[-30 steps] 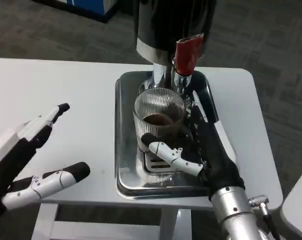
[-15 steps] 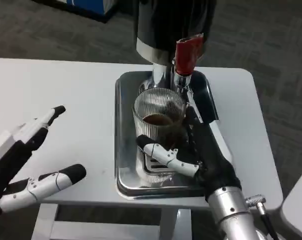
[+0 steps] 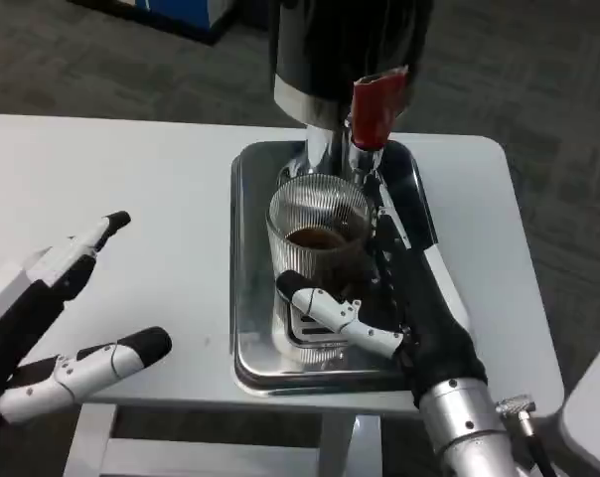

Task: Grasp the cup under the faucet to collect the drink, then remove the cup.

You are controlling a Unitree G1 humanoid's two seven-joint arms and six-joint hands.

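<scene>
Left hand (image 3: 52, 318) idle over the worktop (image 3: 131, 179), fingers apart, holding nothing. Ribbed glass cup (image 3: 317, 253) sits on the tray (image 3: 248, 328) under the faucet (image 3: 372, 114), part-filled: probably slippery, fragile, spill-prone. Right hand (image 3: 399, 313) waits open around its lower wall, best grip there, keep upright.

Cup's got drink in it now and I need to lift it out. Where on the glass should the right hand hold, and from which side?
Hold the ribbed glass cup around its lower wall, coming from its right and near side, where the right hand already waits open. It stands upright with dark drink inside, the red faucet handle hangs over its far rim, so keep below the rim and level.
</scene>
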